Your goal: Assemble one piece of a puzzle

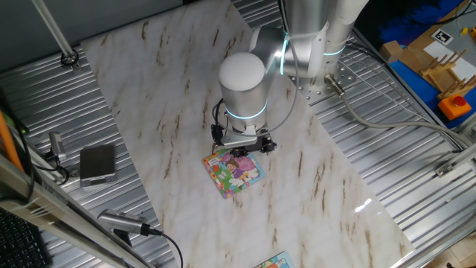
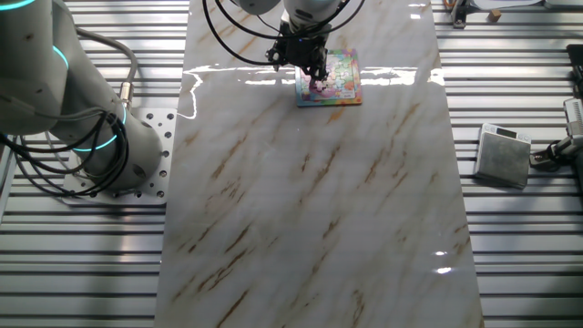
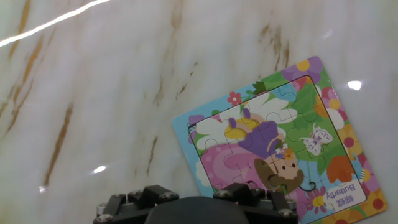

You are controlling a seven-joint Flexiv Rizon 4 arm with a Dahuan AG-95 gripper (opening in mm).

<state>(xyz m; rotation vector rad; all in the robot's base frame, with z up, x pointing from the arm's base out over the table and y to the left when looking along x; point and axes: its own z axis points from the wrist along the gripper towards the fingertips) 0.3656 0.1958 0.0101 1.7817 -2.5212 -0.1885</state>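
Note:
The puzzle (image 1: 233, 173) is a small square cartoon board lying flat on the marble tabletop, with pink figures in the middle and coloured edges. My gripper (image 1: 248, 151) hangs directly over its far edge, fingers pointing down at the board. In the other fixed view the fingertips (image 2: 315, 80) sit over the left part of the puzzle (image 2: 333, 76). In the hand view the puzzle (image 3: 280, 149) fills the right side, and only the gripper's dark housing (image 3: 193, 208) shows at the bottom edge. I cannot pick out the piece as a separate thing; whether the fingers hold it is hidden.
A grey box (image 1: 97, 164) sits on the ribbed metal left of the marble sheet. A sliver of another board (image 1: 274, 262) lies at the near edge. The arm's base (image 2: 91, 118) and cables stand beside the table. A blue tabletop is at the far right.

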